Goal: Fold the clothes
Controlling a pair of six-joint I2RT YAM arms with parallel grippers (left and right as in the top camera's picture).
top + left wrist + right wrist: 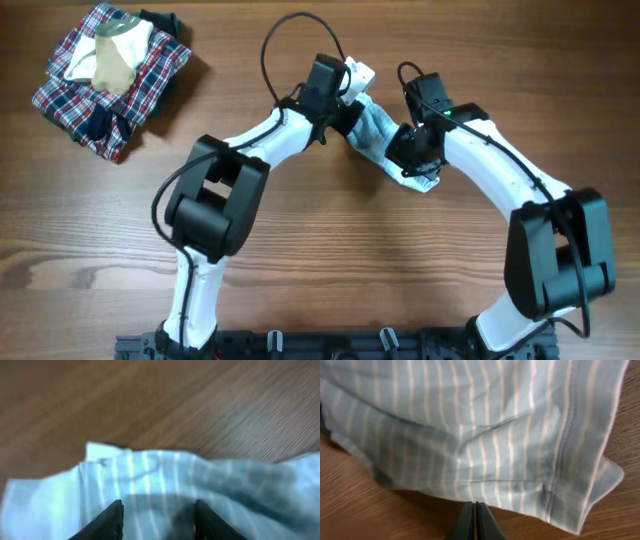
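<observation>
A: Surface?
B: Wooden worktop (300, 260). The clothes (378, 130) lie rumpled at its middle: pale blue, fine white stripes, stitched hem.
A: Grasping parts?
B: The left pincer (159, 517) stands part-open over the fabric. The right pincer (474, 515) is closed tight at the hem; whether it has caught fabric, cannot tell.
A: Elsewhere?
B: A plaid garment (70, 95) at the far left corner, with a beige garment (112, 62) on top.

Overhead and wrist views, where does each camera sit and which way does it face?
Overhead: above the table, looking straight down; left arm, right arm, striped garment, plaid pile.
Left wrist: behind left hand, facing garment; parted fingers show.
Right wrist: behind right hand, facing garment; closed fingers show.
Shared: all see the striped garment.
</observation>
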